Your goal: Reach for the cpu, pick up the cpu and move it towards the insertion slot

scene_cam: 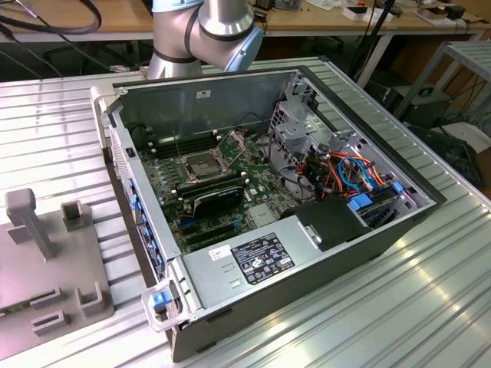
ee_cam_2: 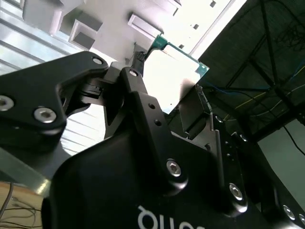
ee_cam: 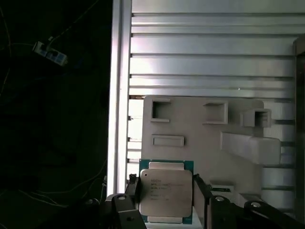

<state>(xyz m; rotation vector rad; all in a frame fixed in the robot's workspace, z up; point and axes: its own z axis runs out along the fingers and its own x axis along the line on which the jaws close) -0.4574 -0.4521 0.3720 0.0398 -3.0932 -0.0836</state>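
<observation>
Robotics lab: slotted aluminium table [scene_cam: 430, 307], opened computer case [scene_cam: 207, 100], cable-strewn wooden benches [scene_cam: 307, 21] behind.

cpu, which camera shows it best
The first wrist view: the cpu faces the camera, its metal face plain between the fingers of the gripper. The second wrist view catches the cpu at a slant, glare-bright, with one green corner.

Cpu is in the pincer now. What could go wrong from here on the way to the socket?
1. The pincer holds the cpu only by two thin opposite edges, so the chip may slip or tilt in transit.
2. The insertion slot lies low inside the case, close beside the graphics card. The broad pincer body could clip the card or a case wall on the way down.
</observation>
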